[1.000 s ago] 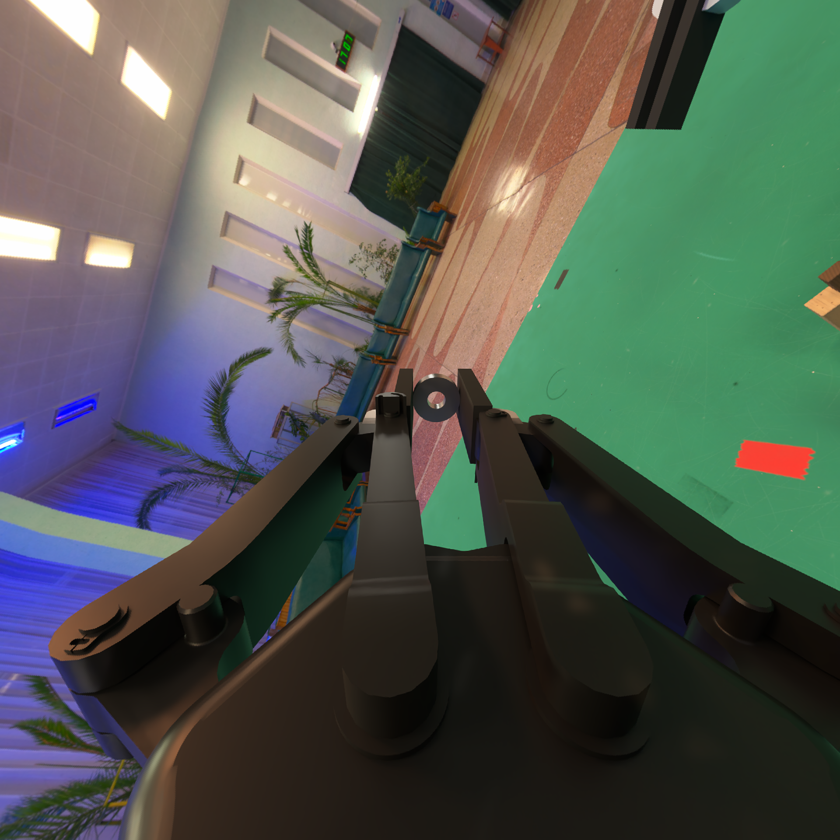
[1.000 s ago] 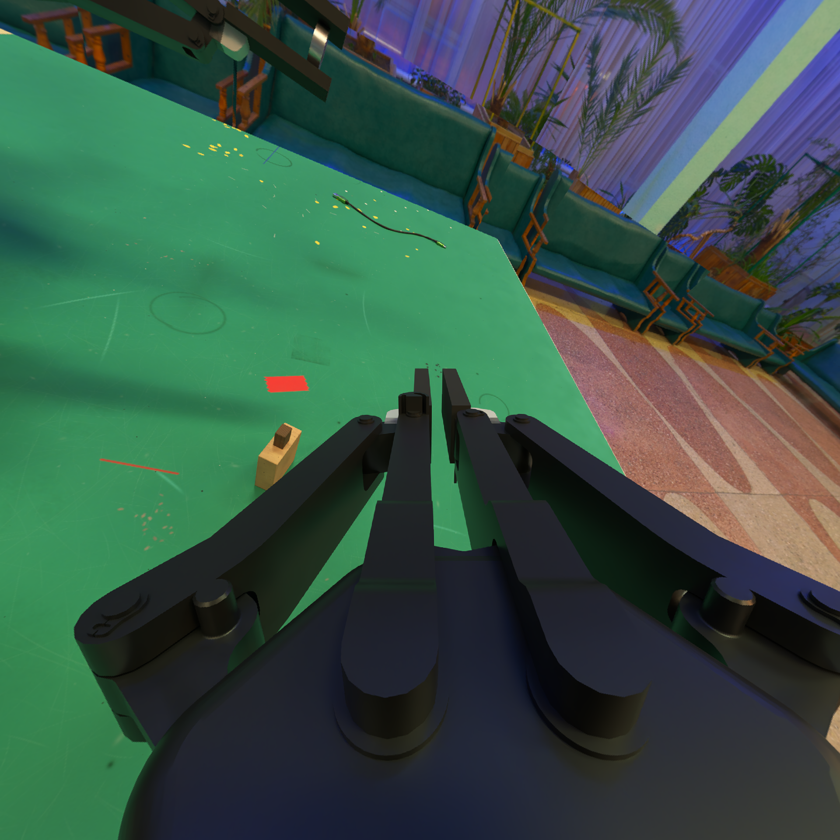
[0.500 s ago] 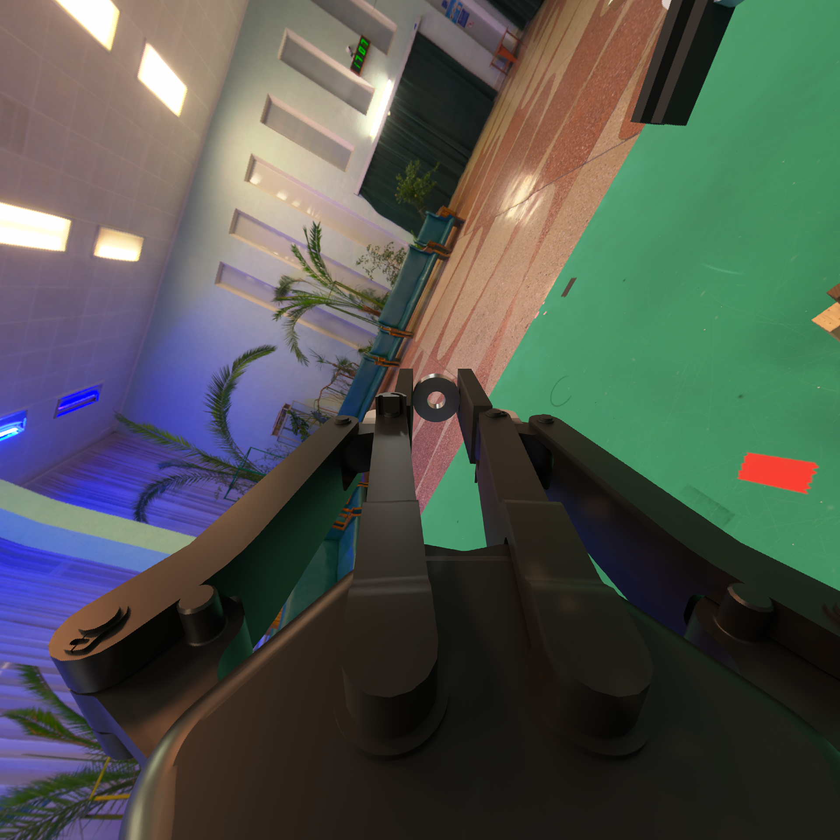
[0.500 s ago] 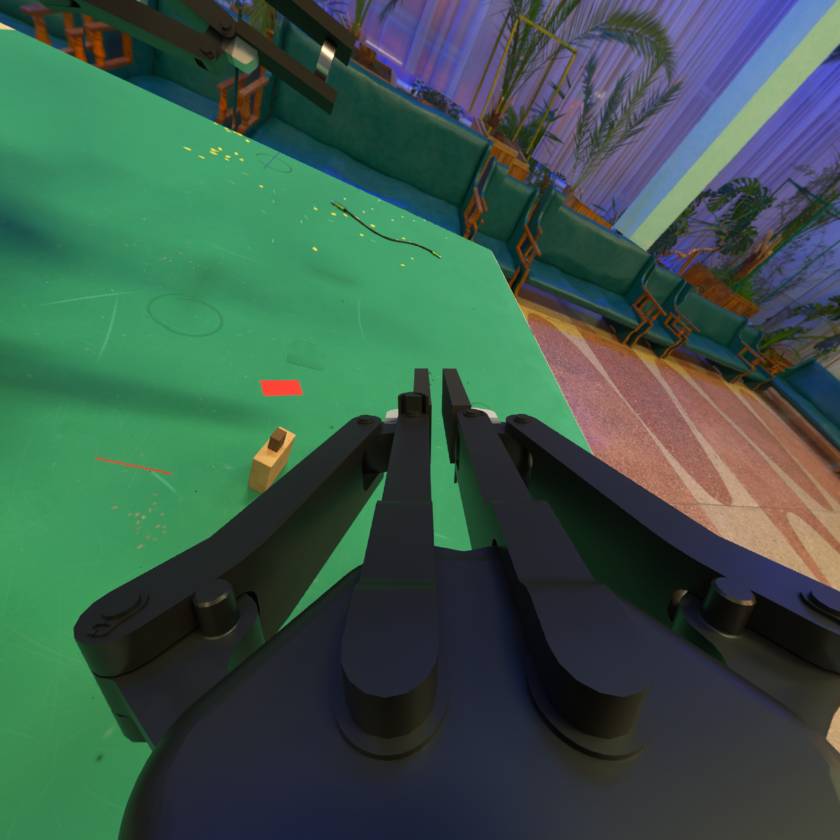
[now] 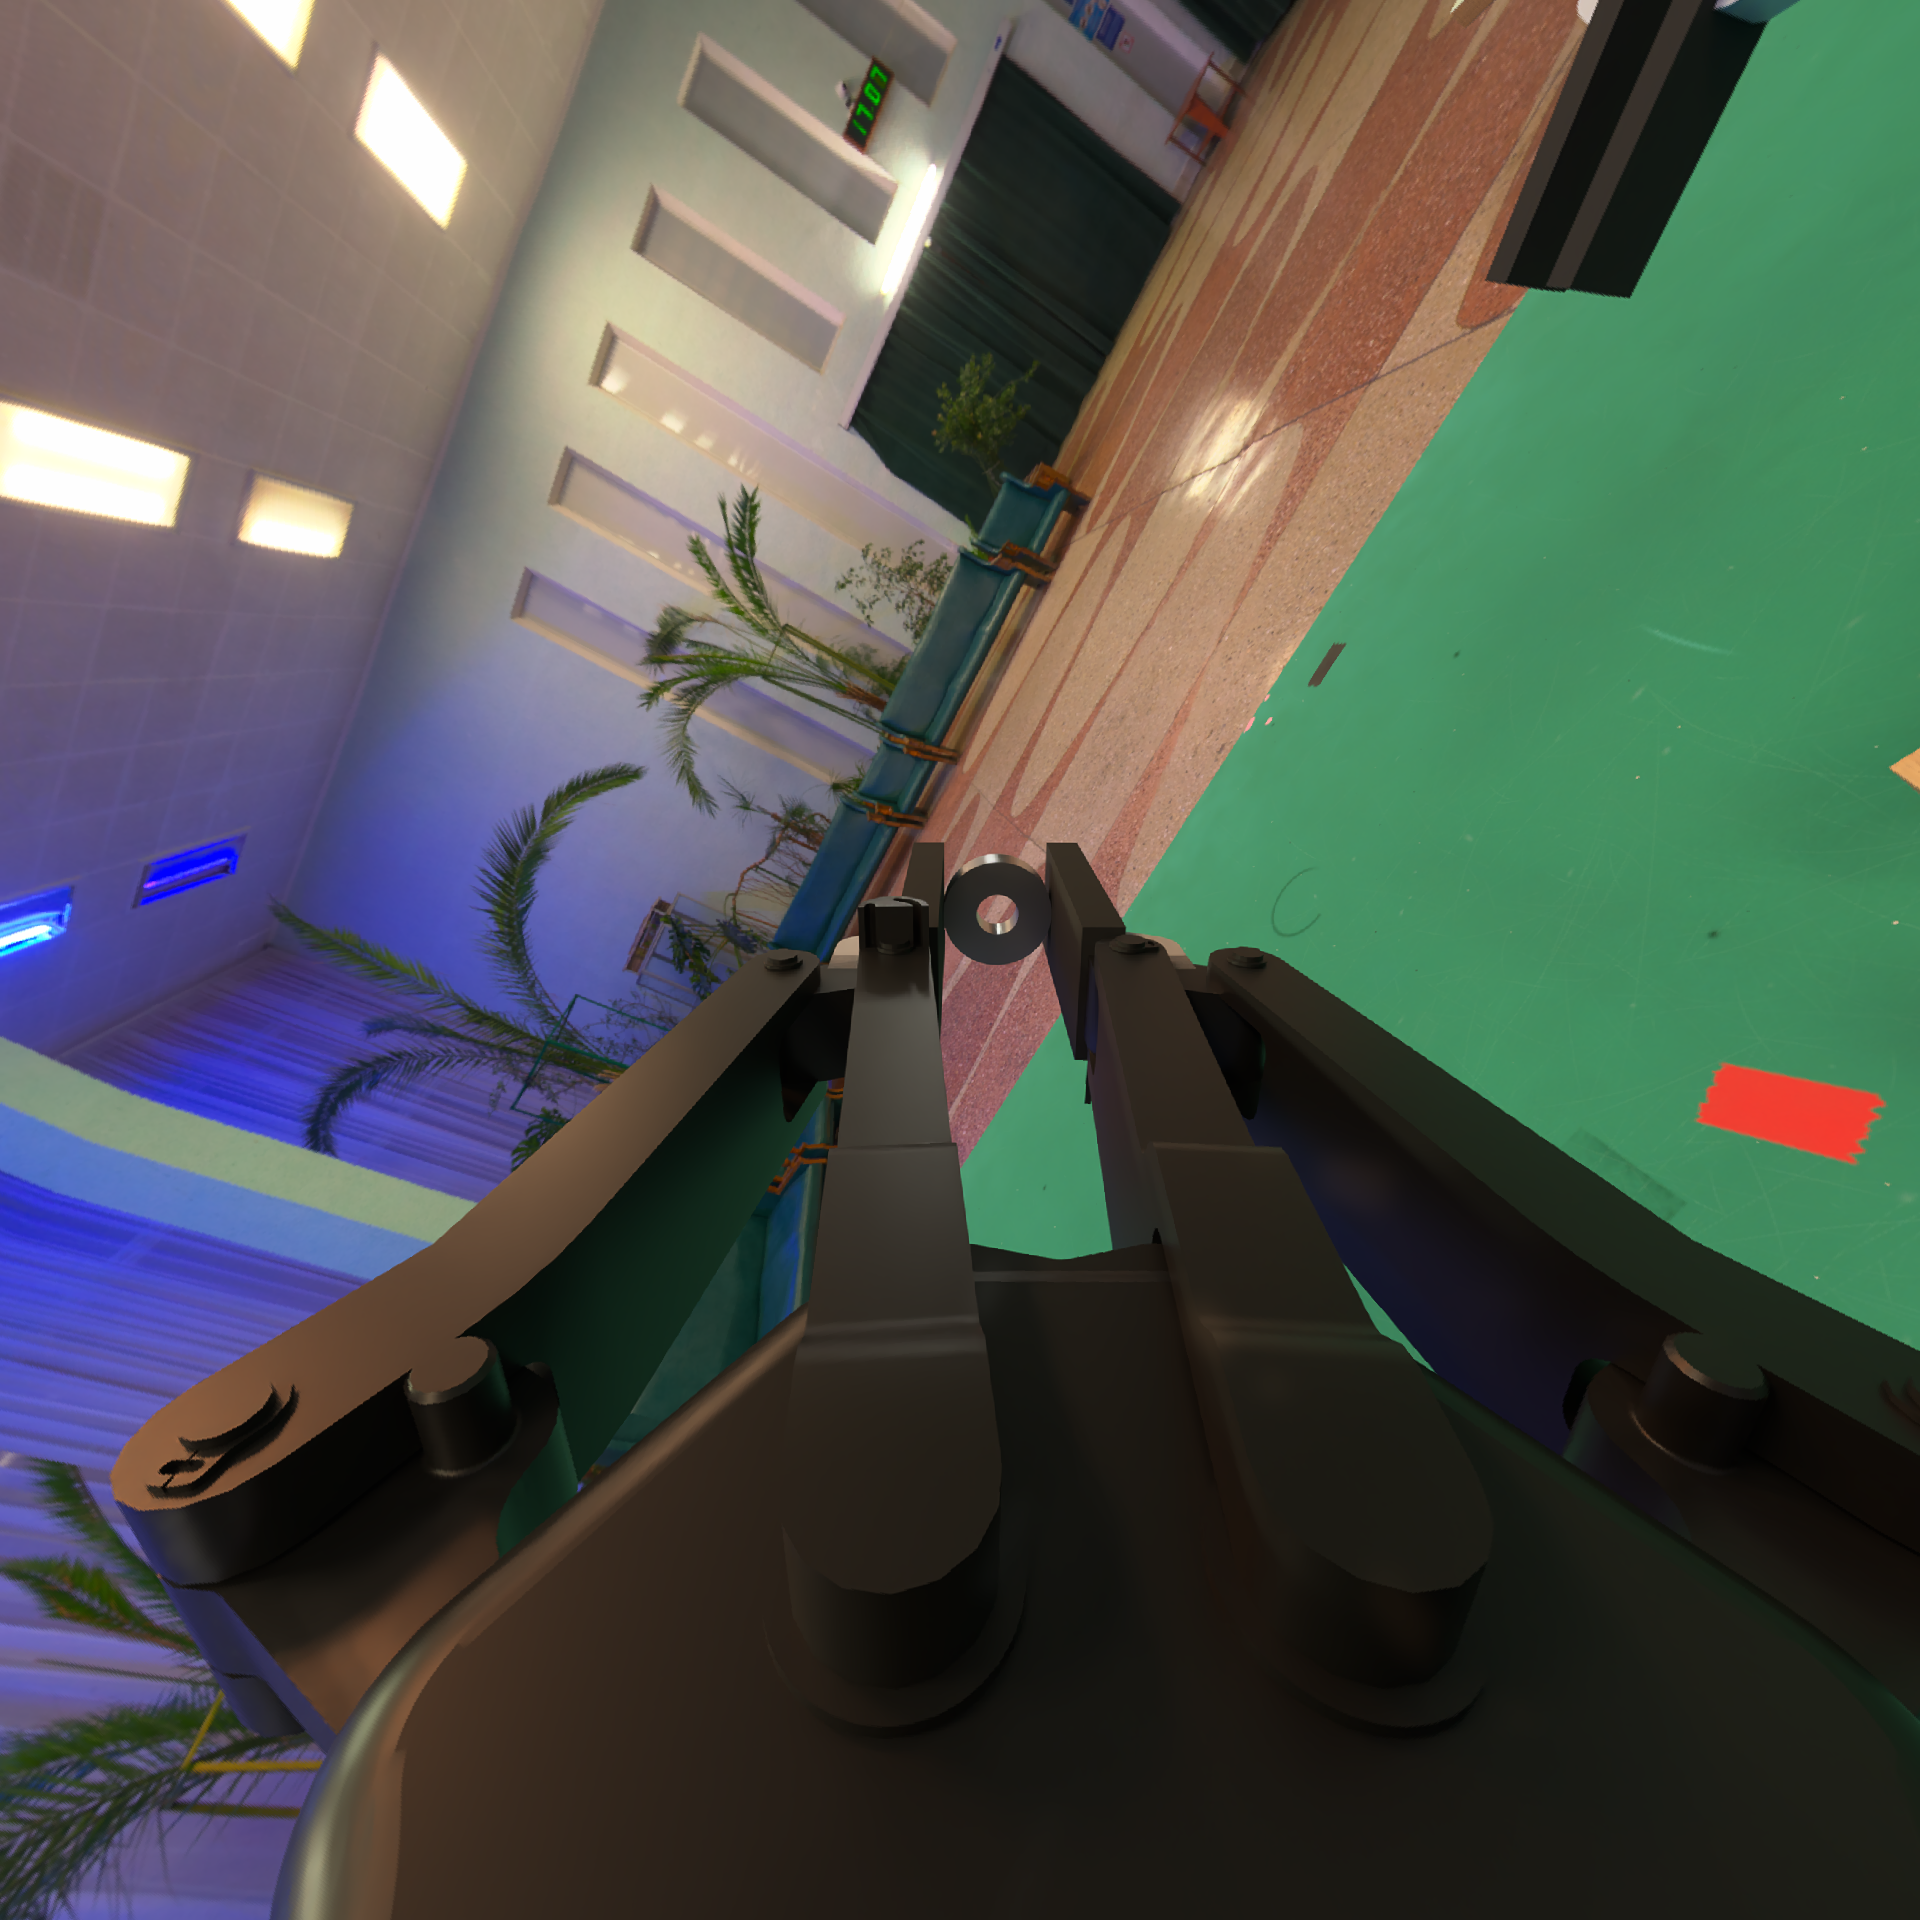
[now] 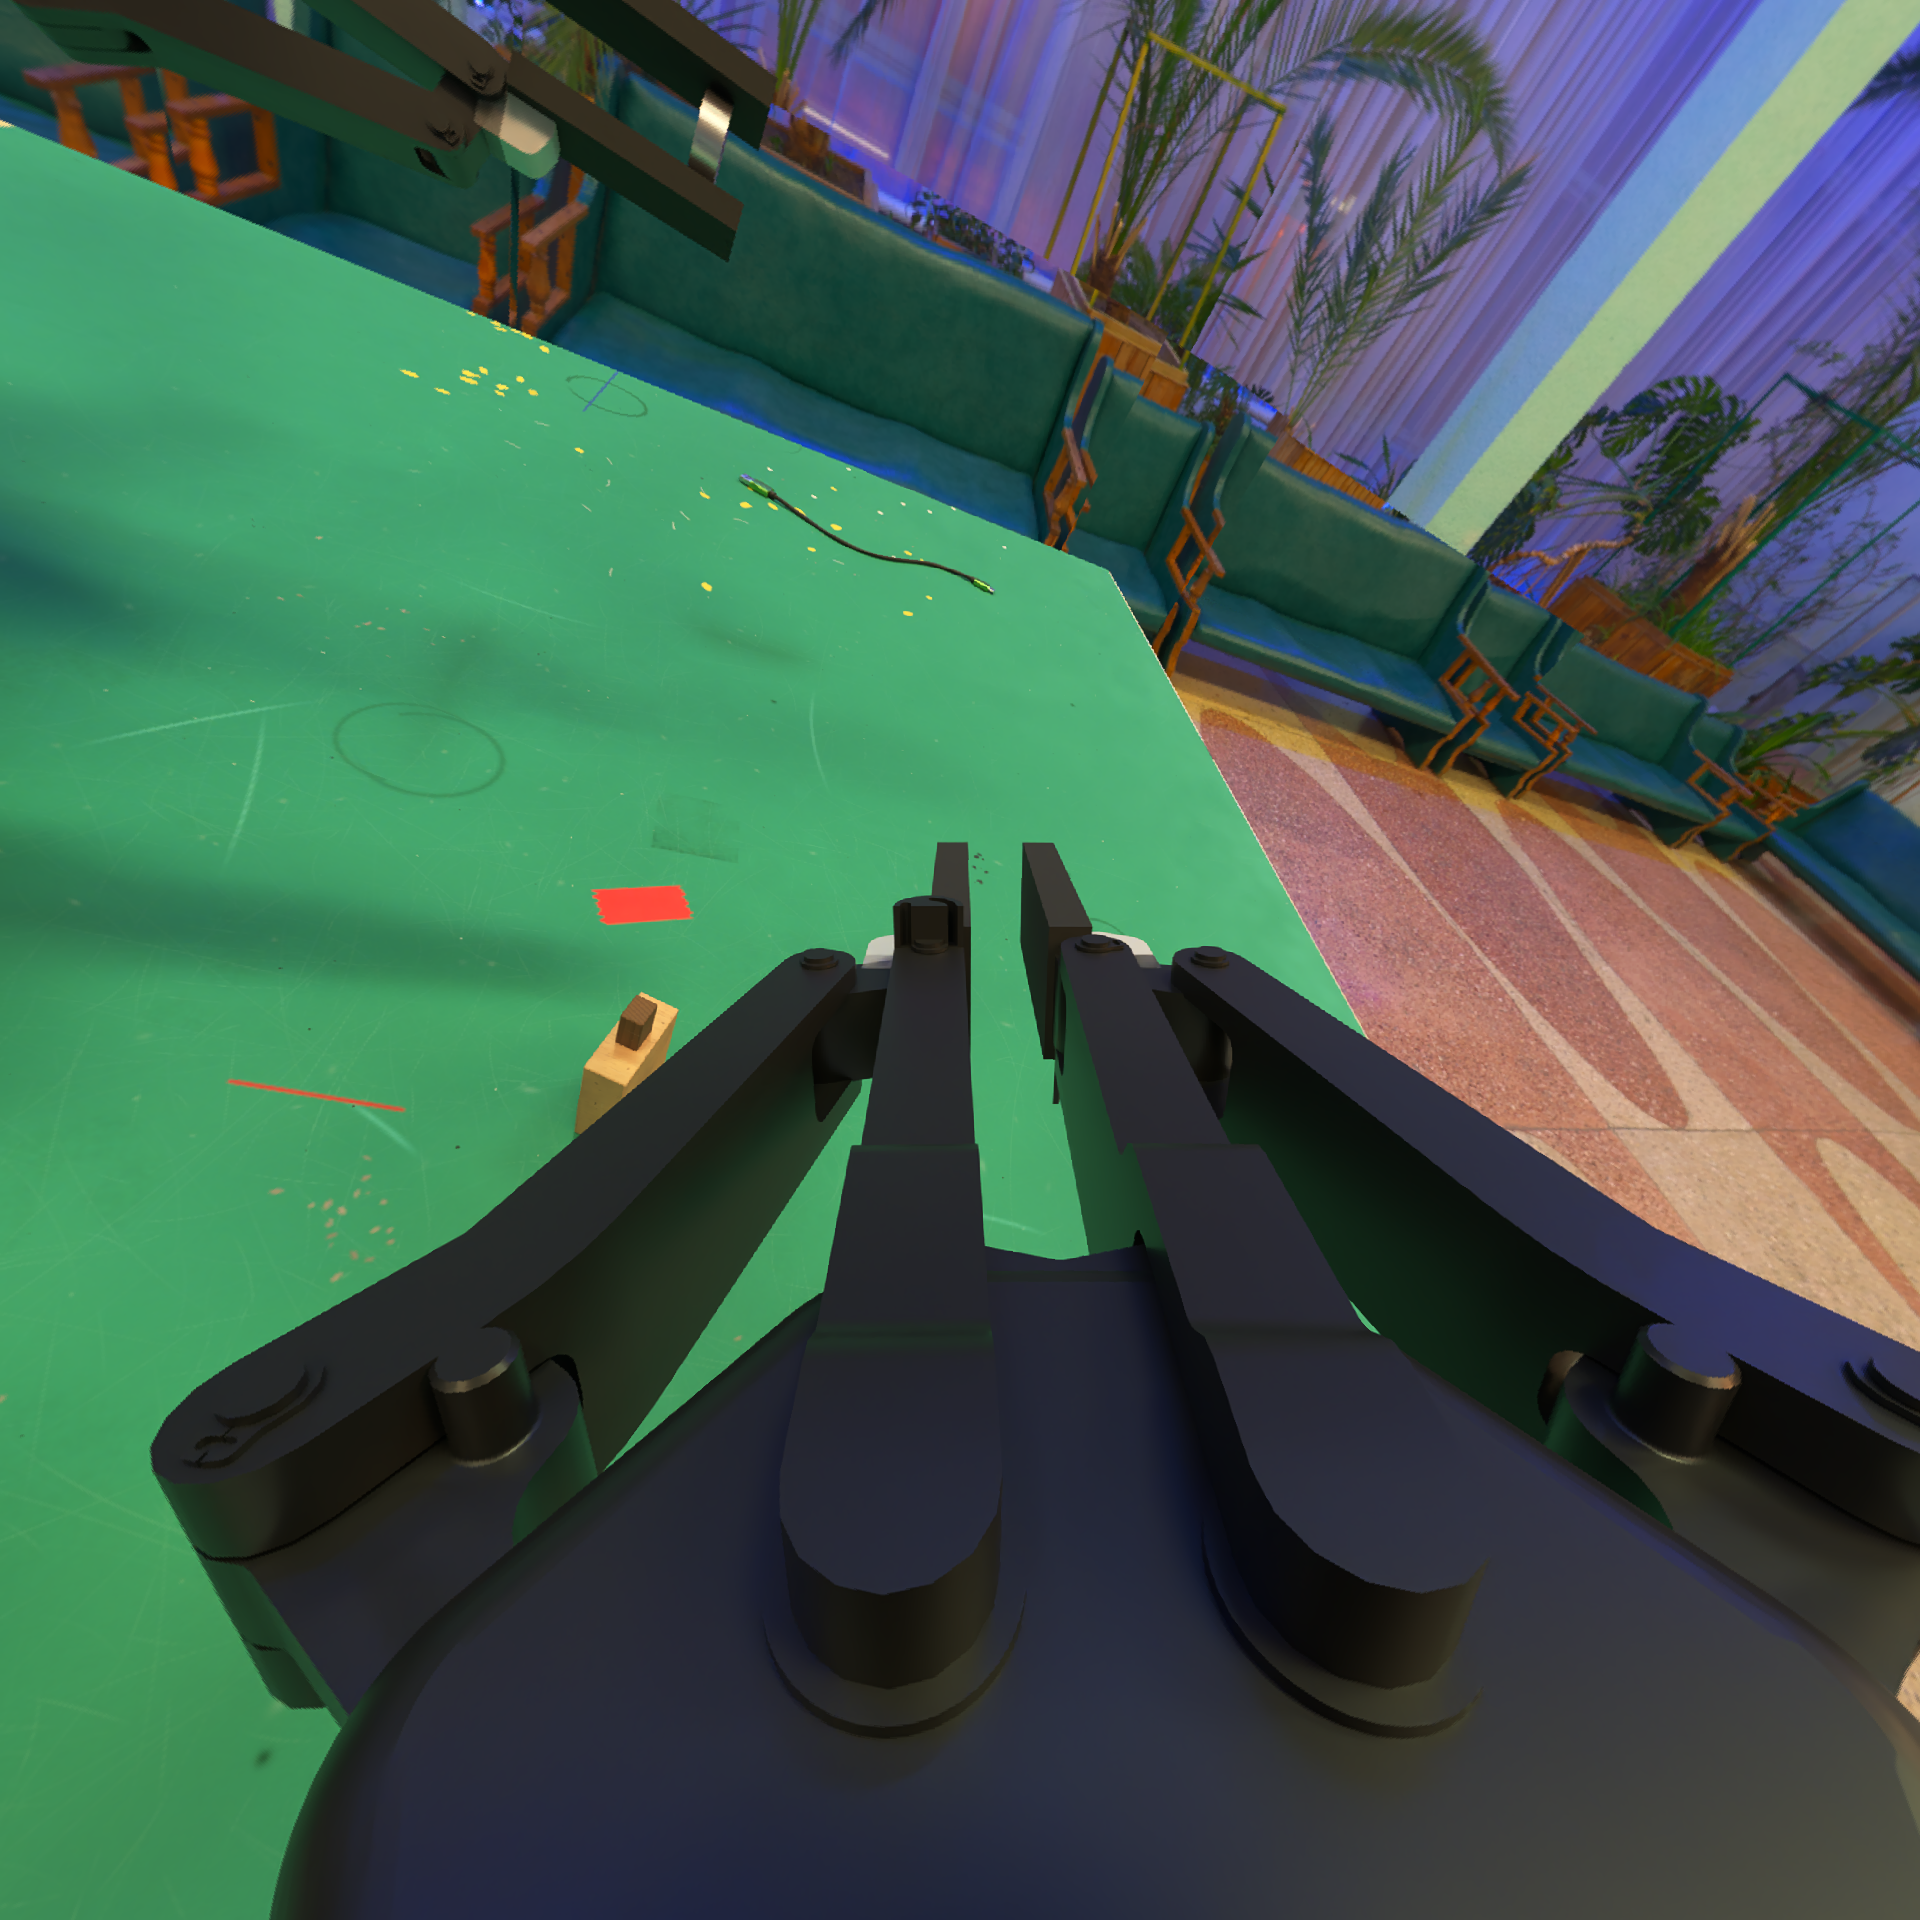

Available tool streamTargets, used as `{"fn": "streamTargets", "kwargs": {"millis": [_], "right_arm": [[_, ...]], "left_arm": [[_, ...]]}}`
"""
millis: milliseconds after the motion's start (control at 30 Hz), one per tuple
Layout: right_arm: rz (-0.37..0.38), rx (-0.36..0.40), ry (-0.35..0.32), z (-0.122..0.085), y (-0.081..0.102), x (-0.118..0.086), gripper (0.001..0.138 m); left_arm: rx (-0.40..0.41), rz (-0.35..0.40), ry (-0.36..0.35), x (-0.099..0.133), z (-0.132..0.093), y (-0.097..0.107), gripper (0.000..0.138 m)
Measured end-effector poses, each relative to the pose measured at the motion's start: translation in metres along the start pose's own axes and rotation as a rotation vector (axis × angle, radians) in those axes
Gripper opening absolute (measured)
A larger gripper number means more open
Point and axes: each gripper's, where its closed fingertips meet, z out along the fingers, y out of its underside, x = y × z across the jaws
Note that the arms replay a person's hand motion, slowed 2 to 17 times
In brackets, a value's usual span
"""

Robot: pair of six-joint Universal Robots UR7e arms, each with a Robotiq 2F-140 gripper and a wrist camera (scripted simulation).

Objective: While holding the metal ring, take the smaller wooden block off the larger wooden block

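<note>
In the left wrist view the left gripper (image 5: 995, 909) is clenched on the small grey metal ring (image 5: 997, 910), which sits flat-face toward the camera between the two black fingers (image 5: 1070, 914) and touches both of them. This gripper hangs beyond the border of the green surface (image 5: 1558, 727), with the reddish floor behind the ring. At 3 o'clock of this view, at the very edge of the frame, only a pale corner of the larger wooden block (image 5: 1910, 769) shows, well apart from the ring.

In the right wrist view the right gripper (image 6: 995, 883) holds nothing; its fingers (image 6: 1042, 904) stand with a narrow gap between them, almost closed. The pale, upright larger wooden block (image 6: 621, 1065) stands on the surface at about 8 o'clock from these fingertips, near to them, partly hidden by the gripper's linkage. The dark brown smaller wooden block (image 6: 636, 1021) sits on its top. A red tape patch (image 6: 641, 904) lies just beyond the blocks. Farther away a thin dark cable (image 6: 873, 545) lies on the surface, and at 11 o'clock, high over the far border, the left gripper (image 6: 665, 145) shows with the ring.

I judge the right arm is the nearer one, so it must open wider and swing toward 8 o'clock to come over the small block
</note>
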Motion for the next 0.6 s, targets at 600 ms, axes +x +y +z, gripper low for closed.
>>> {"fn": "streamTargets", "kwargs": {"millis": [600], "right_arm": [[0.122, -0.072, 0.092, -0.001, 0.019, 0.010, 0.031]], "left_arm": [[-0.059, -0.026, -0.028, -0.006, 0.001, 0.007, 0.026]]}}
